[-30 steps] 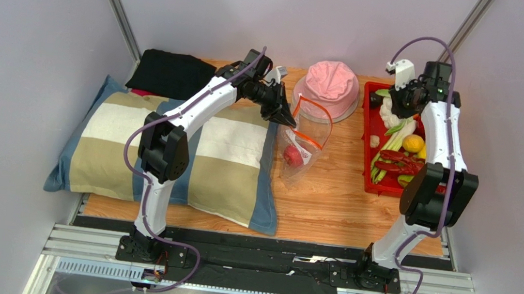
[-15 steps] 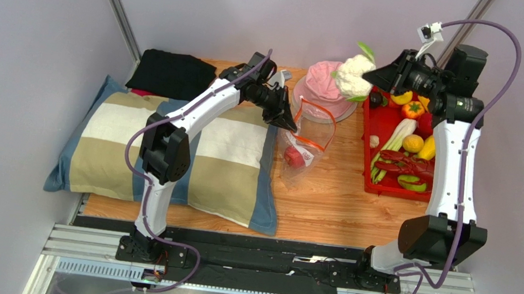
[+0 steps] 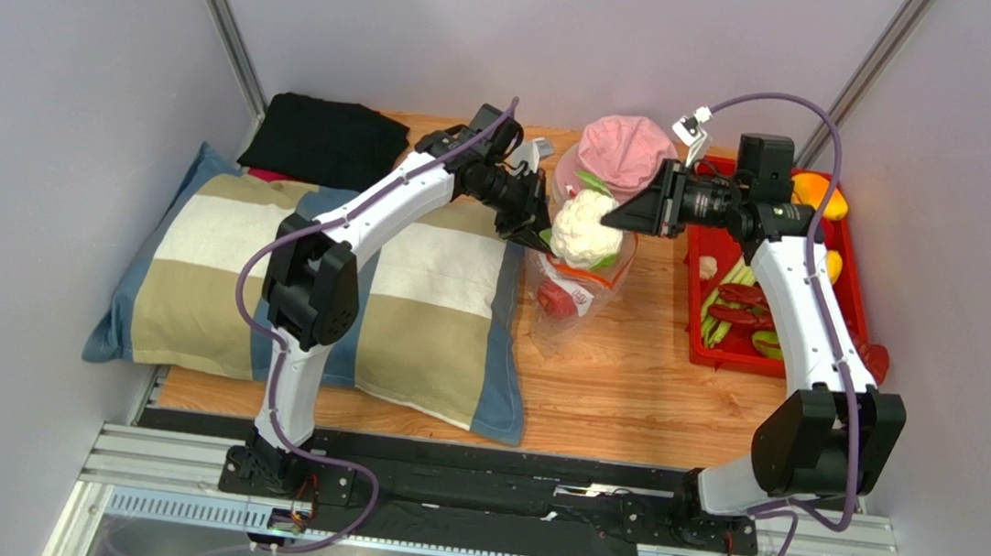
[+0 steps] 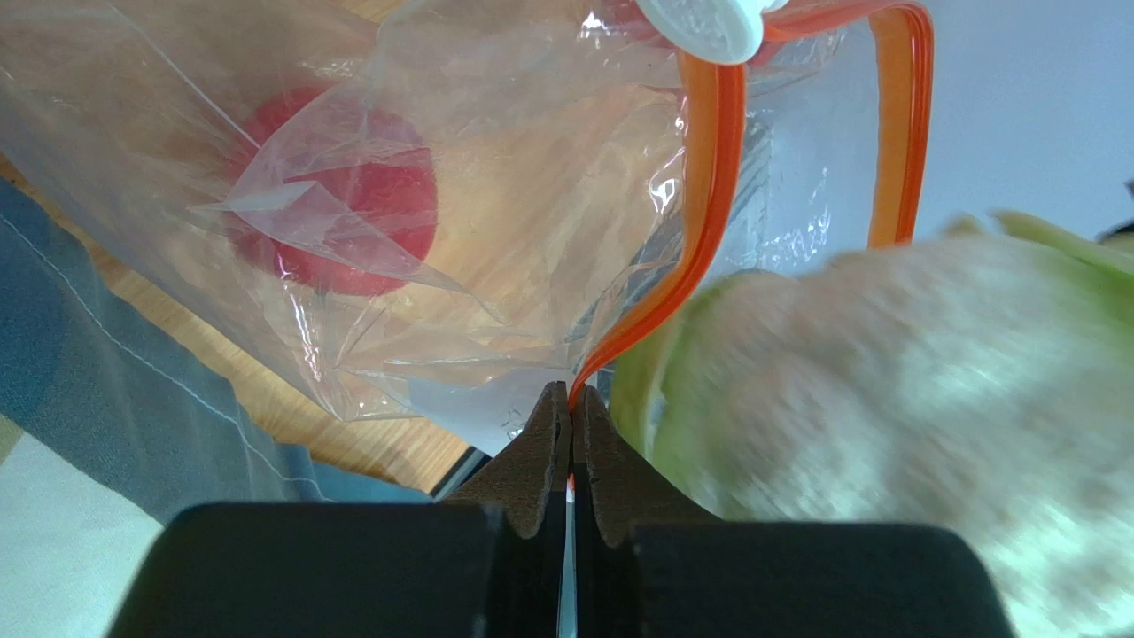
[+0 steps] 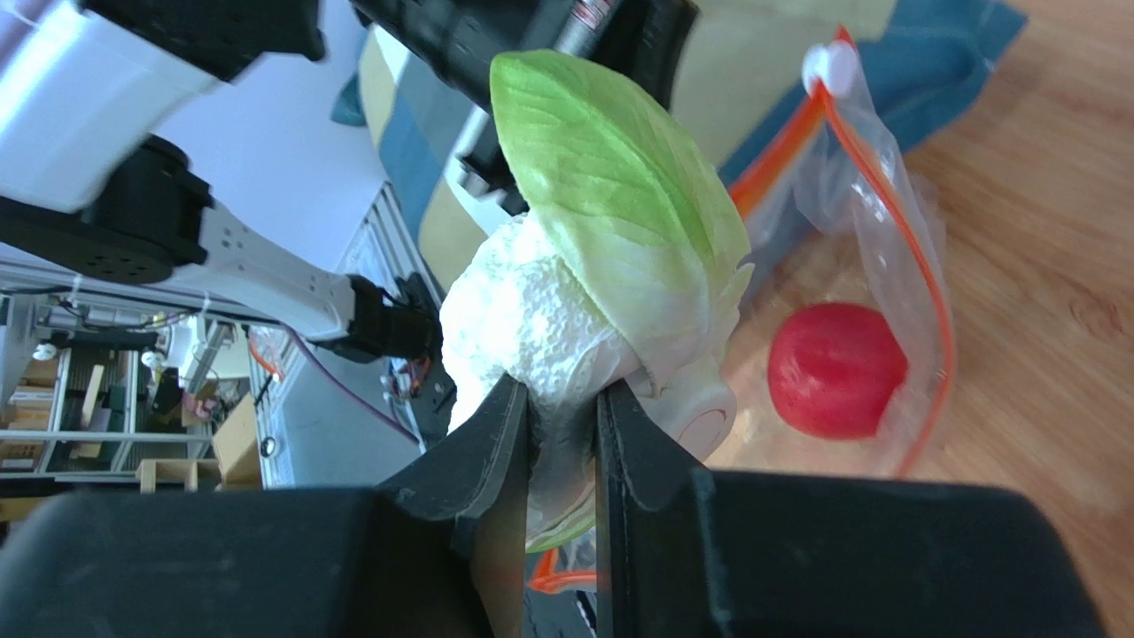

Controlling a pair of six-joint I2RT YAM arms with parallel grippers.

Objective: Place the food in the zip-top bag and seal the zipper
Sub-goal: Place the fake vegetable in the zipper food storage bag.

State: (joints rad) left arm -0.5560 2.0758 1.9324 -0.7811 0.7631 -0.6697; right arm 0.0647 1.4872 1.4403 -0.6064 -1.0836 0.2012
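The wooden surface (image 3: 643,377) was seen from above, with a striped pillow (image 3: 225,277) laid across its 9 o'clock side. A red tray (image 3: 727,363) holding more toy food was set along the 3 o'clock side. A black cloth (image 3: 322,136) was bunched at 11 o'clock and a pink hat (image 3: 619,146) sat at 12 o'clock. Near the middle, just at 3 o'clock of the pillow, the clear bag (image 3: 582,294) was held up with its mouth open. The left jaws were closed on the bag's mouth edge, where the orange zipper (image 4: 706,200) ran into them. A white cauliflower (image 3: 585,228) with green leaves was gripped by the closed right jaws at the bag's mouth, close beside the left jaws. A round red fruit (image 5: 836,370) was lying inside the bag, at 6 o'clock of the cauliflower.
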